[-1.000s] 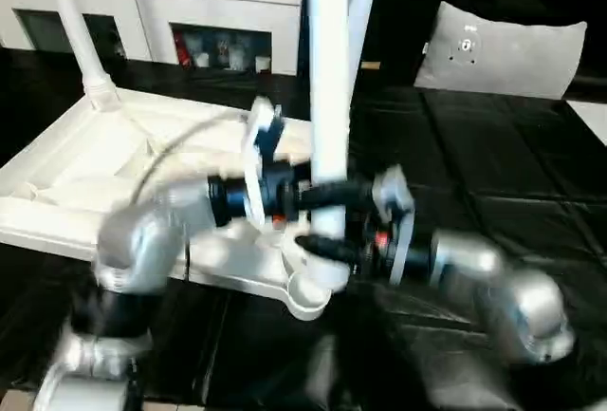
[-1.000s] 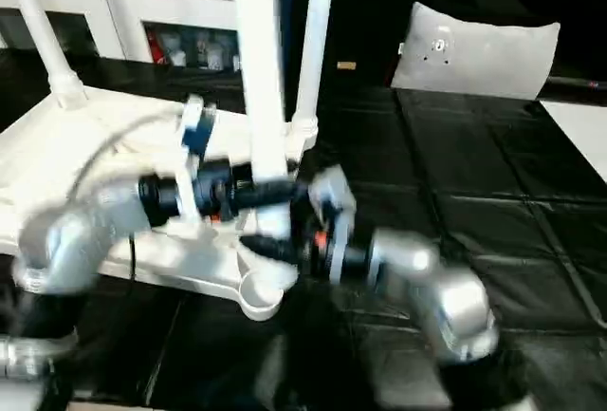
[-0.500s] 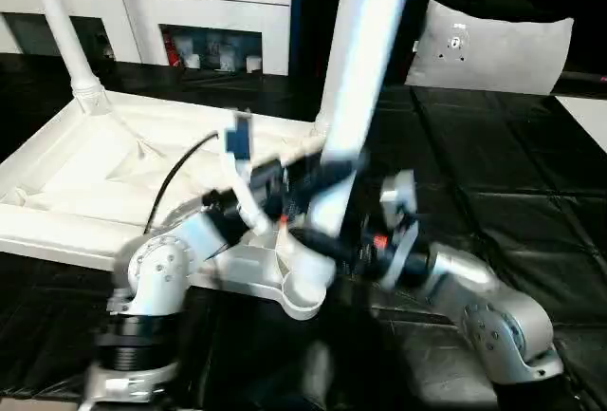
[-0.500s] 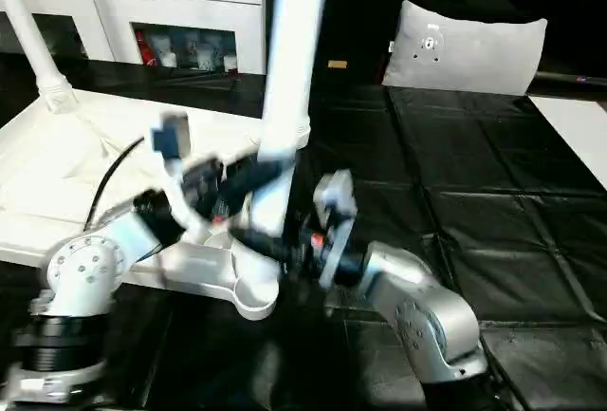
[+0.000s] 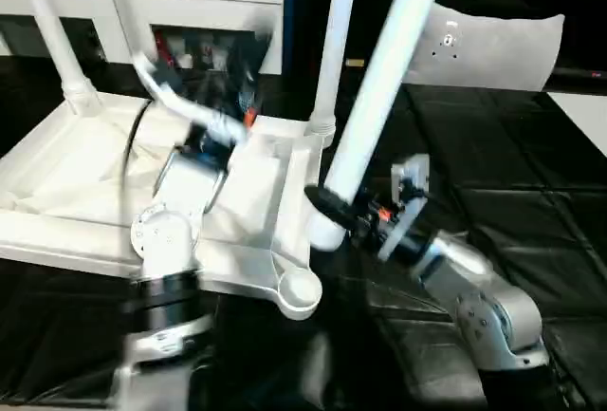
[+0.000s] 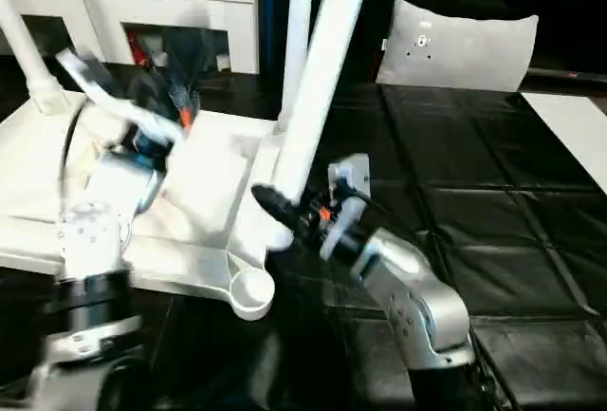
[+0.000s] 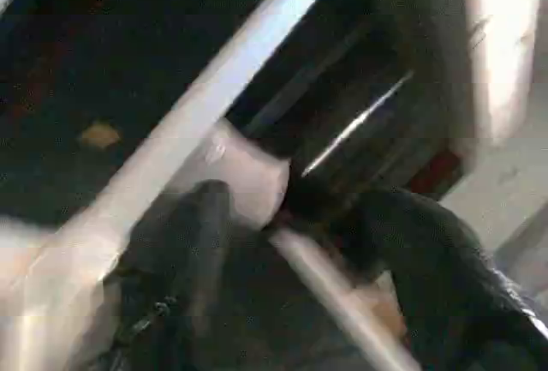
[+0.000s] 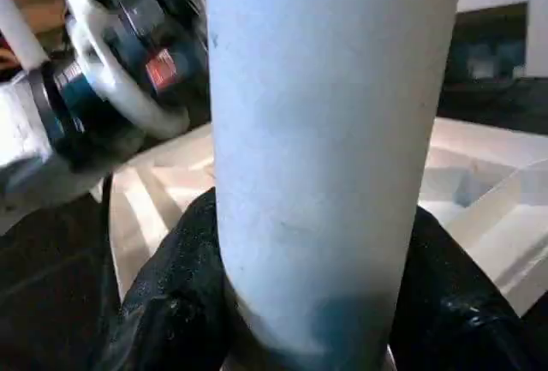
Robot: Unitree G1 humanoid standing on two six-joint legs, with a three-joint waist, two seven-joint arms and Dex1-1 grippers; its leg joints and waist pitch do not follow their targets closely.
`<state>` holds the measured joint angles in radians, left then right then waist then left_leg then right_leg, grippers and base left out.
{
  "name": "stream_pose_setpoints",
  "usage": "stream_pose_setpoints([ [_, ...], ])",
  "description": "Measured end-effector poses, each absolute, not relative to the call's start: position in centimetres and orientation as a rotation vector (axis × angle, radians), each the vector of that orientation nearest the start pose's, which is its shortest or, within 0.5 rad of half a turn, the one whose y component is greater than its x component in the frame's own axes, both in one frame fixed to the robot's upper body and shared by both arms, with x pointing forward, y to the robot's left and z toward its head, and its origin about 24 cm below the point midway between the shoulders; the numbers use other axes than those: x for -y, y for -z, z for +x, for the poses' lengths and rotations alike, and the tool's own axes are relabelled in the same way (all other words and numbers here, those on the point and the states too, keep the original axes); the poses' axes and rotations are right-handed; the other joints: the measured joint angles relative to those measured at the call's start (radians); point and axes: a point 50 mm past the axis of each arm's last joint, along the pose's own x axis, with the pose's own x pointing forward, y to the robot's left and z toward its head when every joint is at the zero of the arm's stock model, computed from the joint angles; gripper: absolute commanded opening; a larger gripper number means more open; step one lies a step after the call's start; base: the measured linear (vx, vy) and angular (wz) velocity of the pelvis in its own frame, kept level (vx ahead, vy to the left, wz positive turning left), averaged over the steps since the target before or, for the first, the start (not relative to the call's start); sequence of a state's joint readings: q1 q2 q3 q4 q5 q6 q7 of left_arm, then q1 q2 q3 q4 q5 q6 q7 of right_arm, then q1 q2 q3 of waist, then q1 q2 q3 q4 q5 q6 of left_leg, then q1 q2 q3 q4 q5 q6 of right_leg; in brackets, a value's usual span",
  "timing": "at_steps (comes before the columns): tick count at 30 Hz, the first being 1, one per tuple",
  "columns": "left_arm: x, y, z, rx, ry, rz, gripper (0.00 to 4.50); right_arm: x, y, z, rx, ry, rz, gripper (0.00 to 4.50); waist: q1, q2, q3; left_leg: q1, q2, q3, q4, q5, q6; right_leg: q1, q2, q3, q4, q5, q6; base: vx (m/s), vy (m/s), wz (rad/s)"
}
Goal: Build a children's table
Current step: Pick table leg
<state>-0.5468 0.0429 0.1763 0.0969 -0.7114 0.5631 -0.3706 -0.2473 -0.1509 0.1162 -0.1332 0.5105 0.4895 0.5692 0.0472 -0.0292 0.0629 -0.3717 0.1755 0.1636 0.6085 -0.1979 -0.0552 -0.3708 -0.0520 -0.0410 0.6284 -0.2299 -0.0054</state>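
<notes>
The children's table lies upside down: its white tabletop (image 5: pixel 256 193) has one leg (image 5: pixel 52 36) standing in the far left corner and another leg (image 5: pixel 334 41) in the far right corner. The near right corner socket (image 5: pixel 302 289) holds nothing. My right gripper (image 5: pixel 327 207) is shut on the lower end of a third leg (image 5: pixel 384 88), which leans up and to the right just outside the tabletop's right rim. That leg (image 8: pixel 325 131) sits between the black fingers (image 8: pixel 180 302). My left gripper (image 5: pixel 248 88) is raised over the tabletop's far side, its fingers (image 7: pixel 184 242) apart with nothing between them.
A grey-white pillow-like bag (image 5: pixel 493 41) lies at the back right on the black padded mat (image 5: pixel 512 174). A white cabinet (image 5: pixel 190 3) runs along the back. A white board edge (image 5: pixel 583 112) shows at the far right.
My left gripper has let go of the leg and swung up and back over the tabletop. The leg, held by my right gripper alone, has tipped further to the right.
</notes>
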Motion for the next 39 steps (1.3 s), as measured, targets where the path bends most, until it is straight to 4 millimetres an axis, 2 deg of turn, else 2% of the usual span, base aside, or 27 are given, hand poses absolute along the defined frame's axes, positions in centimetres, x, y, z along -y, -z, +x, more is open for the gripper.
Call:
stream_pose_setpoints([
  [4, -8.7, -14.3, 32.4, -0.067, 0.779, -0.505, 2.95, 8.6, -9.3, 27.2, -0.121, -0.910, 0.245, 1.91, 0.006, 0.001, 0.000, -0.001, -0.001, 0.003, 0.000, 0.000, 0.002, -0.002, -0.002, 0.001, 0.000, 0.000, 0.000, 0.000, 0.000, 0.00],
  [6, -8.2, -14.6, 32.0, -0.053, 0.827, -0.471, 2.95, 8.7, -9.3, 27.2, -0.117, -0.906, 0.222, 1.91, 0.005, 0.001, 0.000, 0.000, -0.001, 0.003, 0.000, 0.000, 0.002, -0.002, -0.002, 0.001, 0.001, 0.000, 0.000, 0.000, 0.000, 0.00],
  [13, -7.7, -16.3, 30.7, 0.021, 1.000, -0.369, 2.95, 8.9, -9.3, 27.3, -0.100, -0.895, 0.173, 1.91, -0.001, 0.001, 0.000, 0.002, -0.001, 0.004, -0.001, 0.000, 0.001, -0.001, -0.002, 0.001, 0.003, 0.000, -0.001, 0.000, 0.000, 0.00],
  [23, -8.3, -16.3, 30.5, 0.033, 1.009, -0.254, 2.95, 8.9, -8.9, 27.4, -0.128, -0.850, 0.201, 1.91, -0.013, 0.001, 0.000, 0.001, 0.000, 0.004, -0.001, 0.001, 0.001, -0.002, -0.002, 0.001, 0.003, 0.001, -0.001, 0.000, 0.000, 0.00],
  [27, -9.7, -15.5, 30.5, -0.009, 0.974, -0.192, 2.95, 9.4, -9.1, 27.6, -0.126, -0.805, 0.241, 1.91, -0.014, 0.002, 0.000, 0.002, 0.000, 0.005, -0.001, 0.001, 0.001, -0.002, -0.002, 0.002, 0.003, 0.001, -0.001, 0.000, 0.000, 0.00],
  [31, -13.3, -14.1, 30.1, -0.095, 0.922, -0.053, 2.95, 10.4, -9.1, 27.3, -0.144, -0.731, 0.264, 1.91, -0.018, 0.003, 0.001, 0.002, 0.000, 0.005, -0.005, 0.002, -0.002, -0.003, -0.001, 0.002, 0.003, 0.001, -0.001, 0.000, 0.000, 0.00],
  [34, -15.7, -13.4, 29.0, -0.154, 0.944, 0.051, 2.95, 10.9, -8.8, 27.0, -0.180, -0.679, 0.260, 1.91, -0.016, 0.004, 0.001, 0.003, 0.000, 0.005, -0.007, 0.003, -0.003, -0.004, -0.001, 0.002, 0.002, 0.000, -0.001, 0.000, 0.000, 0.00],
  [39, -18.1, -12.8, 26.7, -0.232, 1.053, 0.200, 2.95, 11.6, -8.5, 26.9, -0.227, -0.623, 0.264, 1.91, -0.013, 0.004, 0.001, 0.003, 0.000, 0.005, -0.007, 0.003, -0.003, -0.003, -0.001, 0.002, 0.002, 0.000, -0.001, 0.000, 0.000, 0.00],
])
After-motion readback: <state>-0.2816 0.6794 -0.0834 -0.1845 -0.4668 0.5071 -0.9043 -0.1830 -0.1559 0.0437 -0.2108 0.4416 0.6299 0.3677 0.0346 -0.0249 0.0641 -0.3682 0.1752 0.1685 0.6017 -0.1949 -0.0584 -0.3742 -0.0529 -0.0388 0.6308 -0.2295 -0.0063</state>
